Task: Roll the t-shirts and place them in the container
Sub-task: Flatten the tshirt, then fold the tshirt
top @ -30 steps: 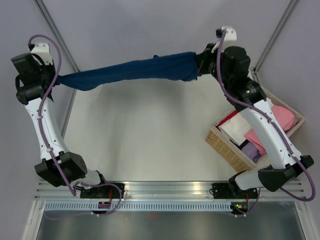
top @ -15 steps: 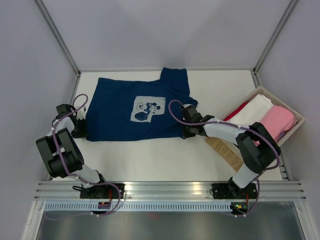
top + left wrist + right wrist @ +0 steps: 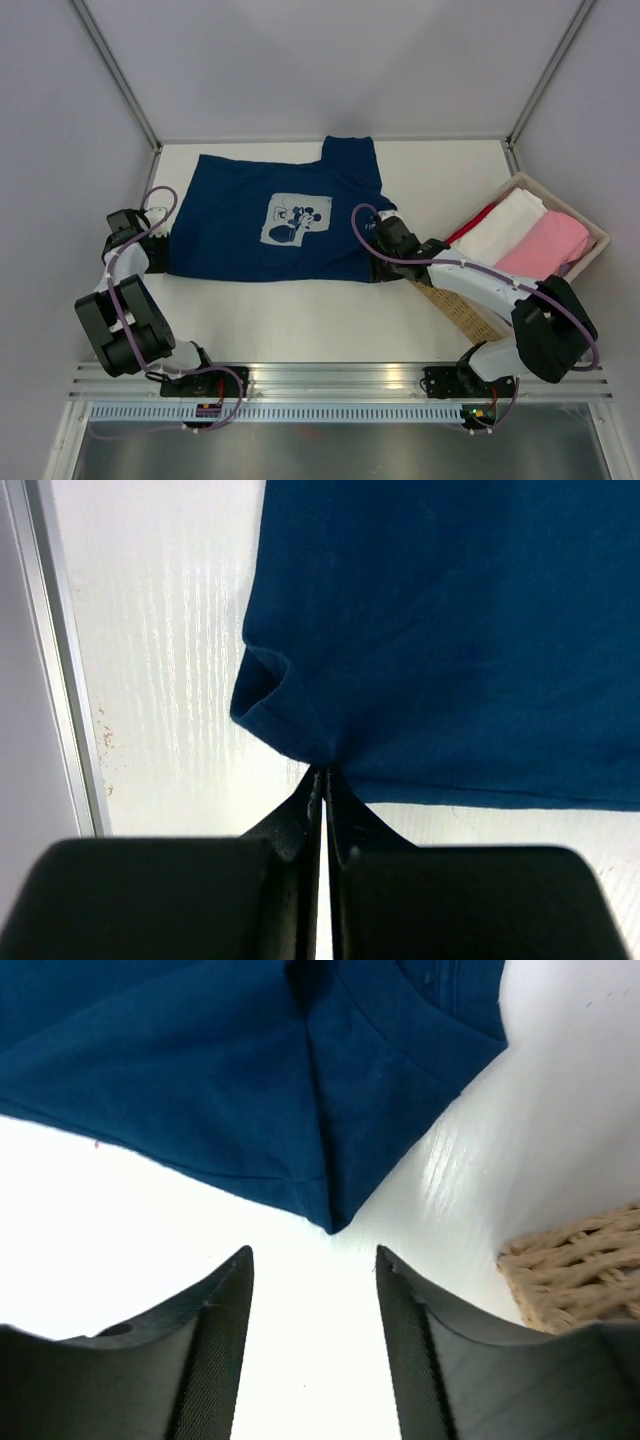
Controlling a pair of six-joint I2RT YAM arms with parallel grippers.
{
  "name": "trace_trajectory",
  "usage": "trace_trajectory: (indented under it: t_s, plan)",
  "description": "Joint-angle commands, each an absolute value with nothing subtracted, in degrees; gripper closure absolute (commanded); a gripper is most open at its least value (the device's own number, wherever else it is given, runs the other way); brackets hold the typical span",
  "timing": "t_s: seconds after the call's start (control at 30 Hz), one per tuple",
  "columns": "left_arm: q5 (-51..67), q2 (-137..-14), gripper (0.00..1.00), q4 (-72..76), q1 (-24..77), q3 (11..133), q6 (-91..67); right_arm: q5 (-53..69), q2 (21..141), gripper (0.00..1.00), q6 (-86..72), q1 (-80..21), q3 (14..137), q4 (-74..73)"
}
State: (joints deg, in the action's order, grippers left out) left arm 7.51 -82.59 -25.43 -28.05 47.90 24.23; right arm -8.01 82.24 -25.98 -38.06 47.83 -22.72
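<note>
A navy blue t-shirt [image 3: 235, 225] with a white-and-pale-blue chest print [image 3: 297, 221] lies spread flat on the white table, one sleeve reaching toward the back. My left gripper [image 3: 162, 262] is shut on the shirt's near-left hem corner; in the left wrist view the cloth [image 3: 450, 630] bunches into the closed gripper [image 3: 325, 772]. My right gripper [image 3: 380, 270] stands open just short of the near-right corner. In the right wrist view that corner [image 3: 330, 1210] lies ahead of the gripper [image 3: 312, 1252], untouched. More folded t-shirts, white [image 3: 505, 225] and pink [image 3: 548, 245], sit in the basket.
A wicker basket [image 3: 450, 300] stands at the right edge of the table, close beside my right arm; its woven corner [image 3: 575, 1270] shows in the right wrist view. A metal frame rail [image 3: 60, 680] borders the table on the left.
A second ago the shirt hung stretched in the air between both grippers at the back. It now lies flat on the table, and my right gripper has opened and let go of its corner.
</note>
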Motion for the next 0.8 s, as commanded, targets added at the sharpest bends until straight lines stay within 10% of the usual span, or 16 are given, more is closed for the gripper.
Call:
trace_trajectory:
  t_s: [0.0, 0.77]
  plan:
    - [8.8, -79.8, 0.98, -25.8, -28.4, 47.5, 27.3, -8.2, 78.8, 0.4, -23.3, -38.4, 51.5, -25.8]
    - [11.3, -83.3, 0.98, -26.7, -28.3, 50.3, 27.2, 4.4, 103.4, 0.43, -19.4, -32.8, 63.0, -7.3]
